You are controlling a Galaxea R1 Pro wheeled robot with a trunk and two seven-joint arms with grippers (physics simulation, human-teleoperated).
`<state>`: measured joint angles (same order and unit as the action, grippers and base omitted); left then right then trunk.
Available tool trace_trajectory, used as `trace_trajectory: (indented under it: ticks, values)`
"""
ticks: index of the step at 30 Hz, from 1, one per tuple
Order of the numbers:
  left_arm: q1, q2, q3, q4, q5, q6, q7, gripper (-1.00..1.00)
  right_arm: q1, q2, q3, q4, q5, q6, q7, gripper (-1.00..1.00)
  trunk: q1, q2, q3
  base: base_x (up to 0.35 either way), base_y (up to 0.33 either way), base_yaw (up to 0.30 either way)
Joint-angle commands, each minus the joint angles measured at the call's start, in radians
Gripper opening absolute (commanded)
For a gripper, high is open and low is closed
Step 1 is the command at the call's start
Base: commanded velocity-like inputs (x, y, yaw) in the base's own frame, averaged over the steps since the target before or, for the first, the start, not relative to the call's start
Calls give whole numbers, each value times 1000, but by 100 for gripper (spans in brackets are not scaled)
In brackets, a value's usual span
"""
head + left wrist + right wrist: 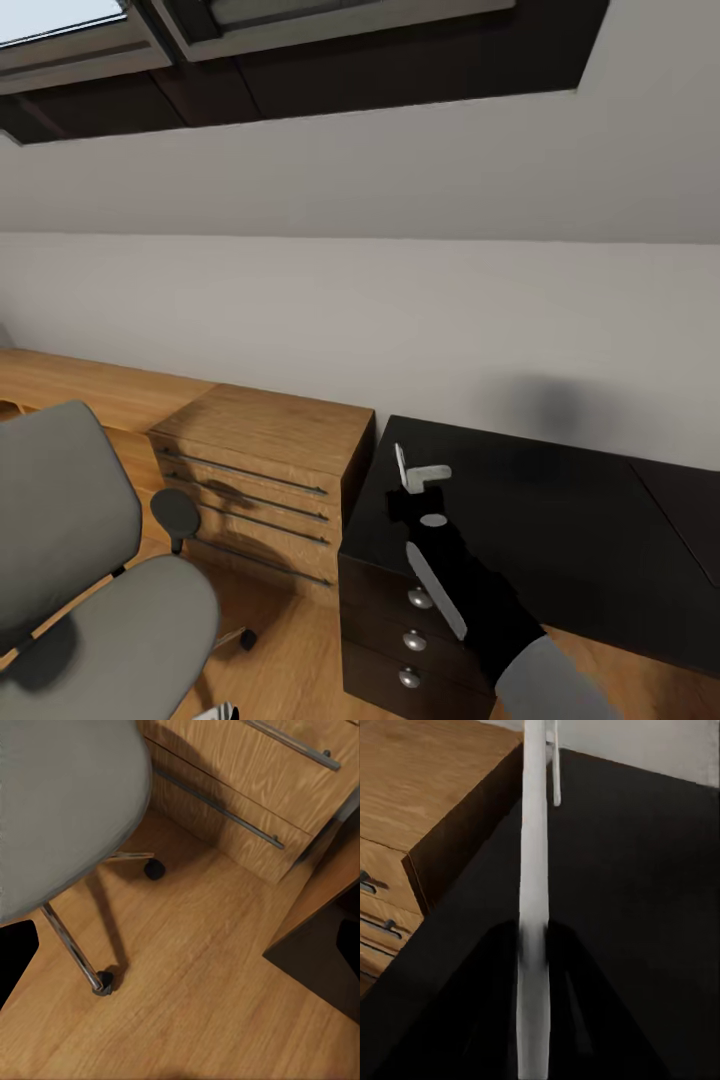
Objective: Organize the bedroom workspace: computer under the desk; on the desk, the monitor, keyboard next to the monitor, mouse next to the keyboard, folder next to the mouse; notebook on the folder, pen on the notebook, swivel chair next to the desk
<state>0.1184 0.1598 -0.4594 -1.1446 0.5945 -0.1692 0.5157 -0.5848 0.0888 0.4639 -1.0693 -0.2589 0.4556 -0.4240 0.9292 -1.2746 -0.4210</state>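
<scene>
Nearest to me, the swivel chair (100, 620) stood on the wooden floor (195, 1005). Its grey seat and back were at my left, just beside the wooden dresser (270, 430). The left wrist view showed the seat from above, with chrome legs and a black caster (103, 982) resting on the boards. The seat carried nothing that I could see. For the left gripper, I could not tell whether the fingers were apart or together.

My right arm (480, 600) reached forward over the left end of the desk (560, 500), above the black drawers with round silver knobs (420, 598). The right gripper (415, 480) hung over the glossy black top, near the corner that meets the dresser.

In the right wrist view, the dark fingers (499, 967) pressed against both sides of a thin pale grey pen with a clip along its side. I took this to be the pen (534, 855), so I read the tool as clamped on it. The pen was held above the desktop. I could not tell whether its far end touched the surface. The visible part of the desktop was bare and dark.

Beyond the desk and the dresser ran a plain white wall (400, 300). Above it was a sloping ceiling with a dark-framed skylight (300, 50).
</scene>
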Motion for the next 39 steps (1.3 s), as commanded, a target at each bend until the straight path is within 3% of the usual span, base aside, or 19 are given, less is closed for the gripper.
trace_trajectory:
  ticks: [1, 4, 6, 14, 32, 35, 39]
  values:
    - [-1, 1, -4, -1, 11, -8, 4, 100, 26, -6, 2, -64, -44, 14, -60, -100, -4, 7, 2, 0, 0, 0]
    - [0, 1, -3, 1, 11, -8, 4, 100, 89, -33, 3, -207, -136, 32, -157, -100, -15, 28, 12, -46, 0, 0]
    - [0, 1, -4, 14, 11, -8, 4, 100, 106, -45, 3, -244, -161, 36, -178, -100, -23, 42, 18, -257, 0, 0]
    - [0, 1, -3, 22, 11, -9, 0, 100, 112, -48, 3, -261, -169, 31, -183, -100, -54, 98, 43, -320, 0, 0]
    - [0, 1, -4, 74, 10, -13, 1, 100, 112, -48, 2, -263, -170, 27, -188, -100, -54, 98, 43, -28, 0, -5]
    - [0, 1, -4, 74, 10, -13, 1, 100, 112, -49, -37, -260, -181, 27, -188, -100, -54, 98, 43, 0, 0, -183]
    - [0, 1, -4, 74, 10, -13, 2, 100, 112, -50, -149, -249, -212, 27, -185, -100, -54, 98, 43, 0, 0, -257]
